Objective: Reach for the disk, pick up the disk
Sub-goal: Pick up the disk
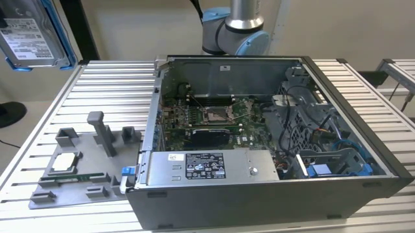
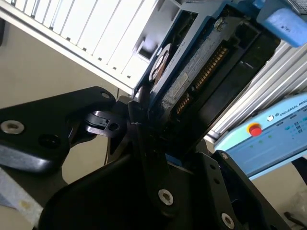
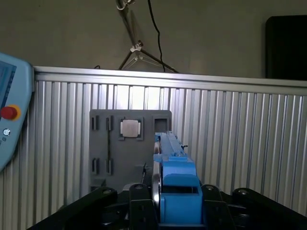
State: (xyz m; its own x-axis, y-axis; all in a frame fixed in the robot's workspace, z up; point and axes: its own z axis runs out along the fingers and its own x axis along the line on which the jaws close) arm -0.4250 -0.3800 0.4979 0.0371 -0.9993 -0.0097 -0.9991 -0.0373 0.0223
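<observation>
The gripper (image 3: 175,208) is poised above the ribbed worktop (image 1: 97,92), its 2 black fingers (image 3: 138,205) clenched on the disk (image 1: 32,34). The disk hangs beyond the worktop's far corner on the exterior view's left. It is silver-grey with a white label (barcodes facing outward) and a blue bracket framing it.

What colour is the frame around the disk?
Bright blue. The exterior view shows it best: the frame edges the silver-grey disk.

Silver-grey disk (image 1: 31,36), white barcode label, bright blue bracket around it, upright, aloft near a corner of the worktop (image 1: 104,80)
</observation>
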